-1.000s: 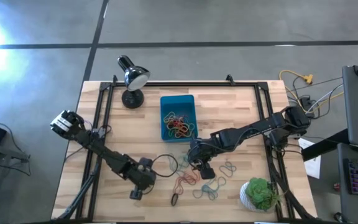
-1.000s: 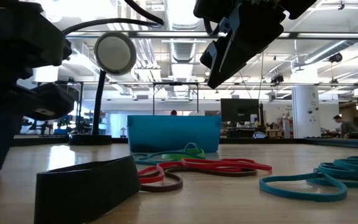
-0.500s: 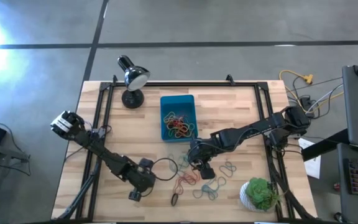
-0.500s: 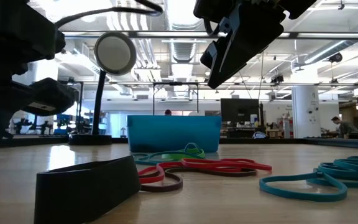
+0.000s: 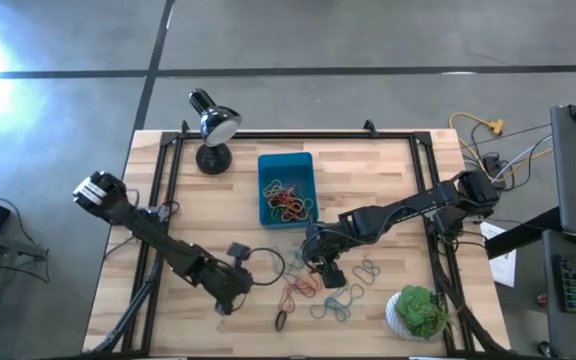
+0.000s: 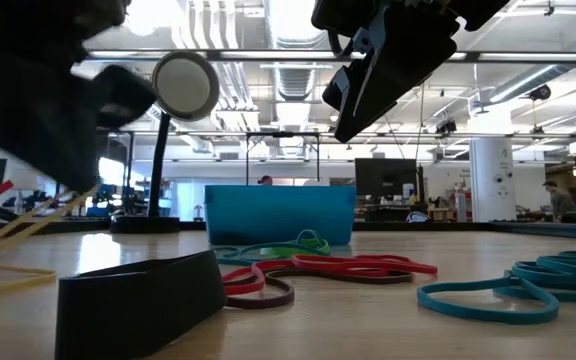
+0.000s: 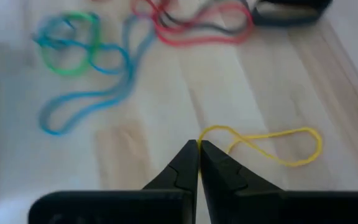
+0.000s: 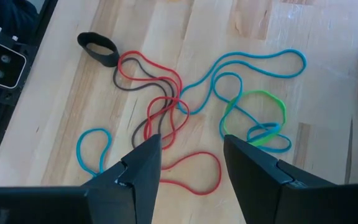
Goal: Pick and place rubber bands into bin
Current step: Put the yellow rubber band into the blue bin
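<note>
Left gripper (image 7: pixel 198 149): fingers are pressed together, and one end of a yellow band (image 7: pixel 263 144) is pinched at the tips; the gripper is seen on the table's near-left part, well apart from the bin (image 5: pixel 286 165).
Yellow band: a long thin loop, twisted near the held end, is laid out on the wood away from the fingertips; in the low view it is drawn up taut from the tabletop toward the gripper.
Right gripper (image 8: pixel 191 155): fingers are held partly open and nothing is held; it is hung over the loose bands (image 5: pixel 330 288), nearer the bin than the left gripper.
Loose bands: red, blue, green and brown loops and one black band (image 8: pixel 98 48) are scattered on the wood on the near side of the bin, apart from it.
Bin: some red and yellow bands are already held inside.
Deciding relation: the bin is placed beyond the left gripper and toward the table's middle, so a carry past the loose bands, on their left, is judged possible; the trailing loop could otherwise be dragged through them.
Nearer arm: for the loose bands, the right is judged the closer.
</note>
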